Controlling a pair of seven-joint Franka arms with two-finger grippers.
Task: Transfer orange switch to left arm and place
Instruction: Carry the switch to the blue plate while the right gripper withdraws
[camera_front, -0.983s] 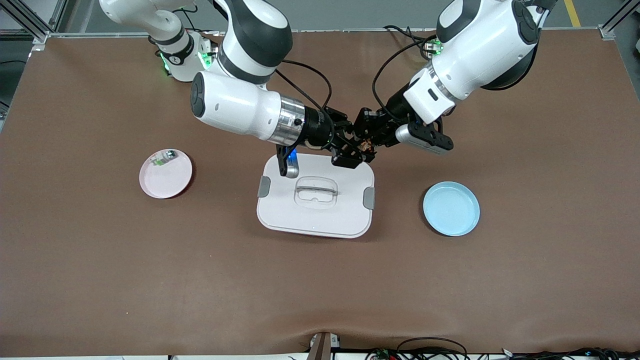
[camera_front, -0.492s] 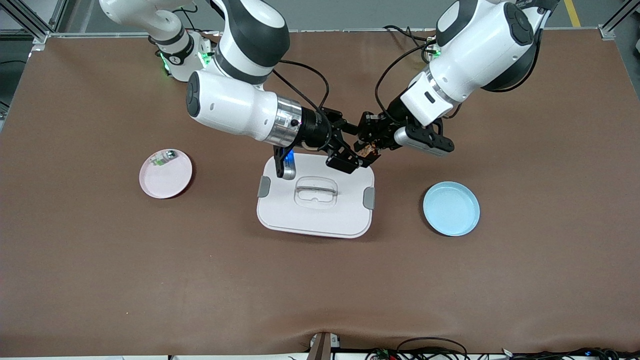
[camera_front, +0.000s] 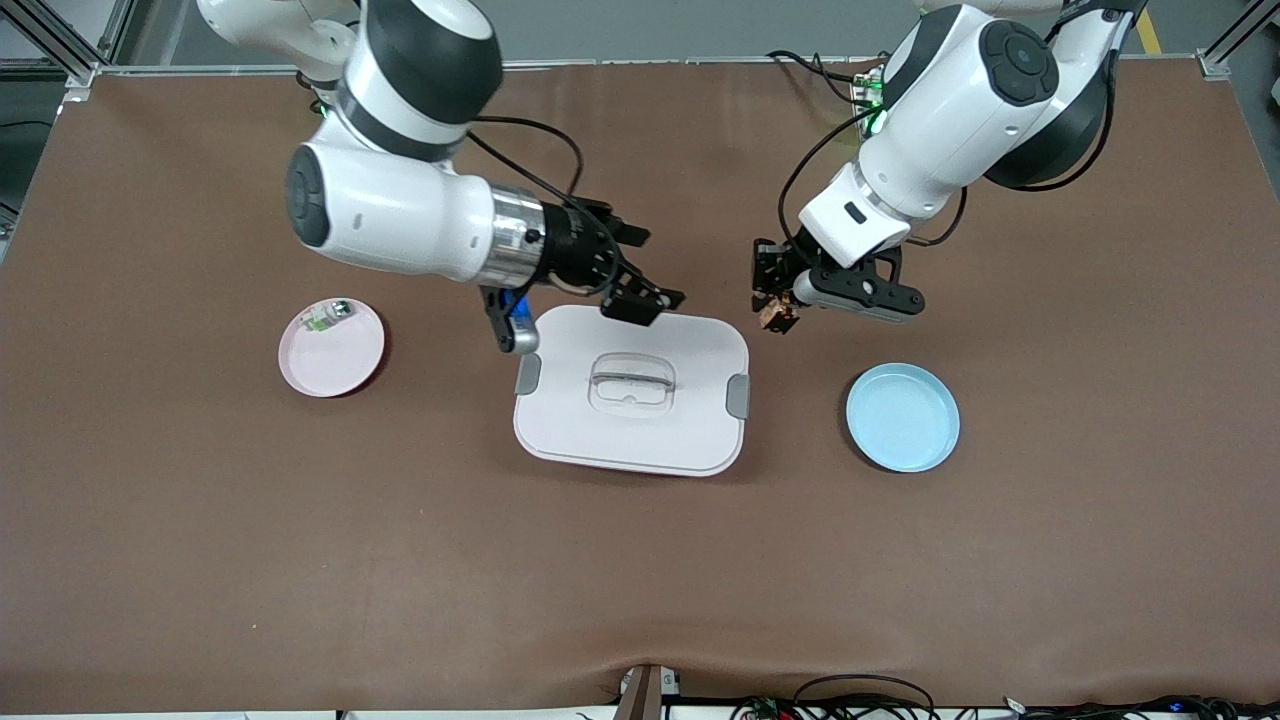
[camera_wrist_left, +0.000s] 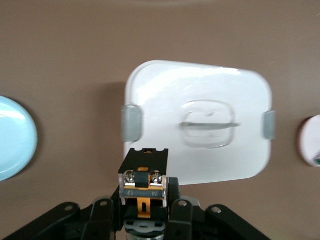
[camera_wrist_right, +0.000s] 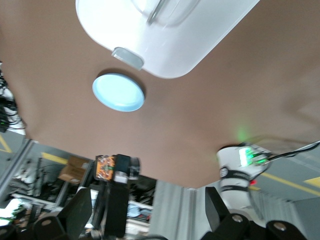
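Box: one white lidded box (camera_front: 631, 390) sat mid-desk, lid on, grey latches on both sides, a clear recessed handle on top; whatever was inside could not be seen.
Pink plate: one pink plate (camera_front: 331, 347) lay toward the right arm's end of the desk, and it carried a small green-and-white component (camera_front: 326, 316) at its rim.
Blue plate: one blue plate (camera_front: 902, 417) lay toward the left arm's end, nothing in it.
Orange switch: there it was, the one orange switch (camera_front: 772, 314), pinched up in the air by the left claw (camera_front: 776, 305); the left wrist view showed its black body, two screws and orange strip (camera_wrist_left: 143, 185) sticking out between the fingers.
Left claw: clamped on the switch, it hung over bare desk (camera_front: 640, 560) just beside the box's corner, between box and blue plate.
Right claw: the right claw (camera_front: 635, 272) had its fingers spread wide and carried nothing, over the box's edge that lay farthest from the front camera; well apart from the switch.
Count: two arms, two claws, two plates, one box, one switch, one green-and-white component.
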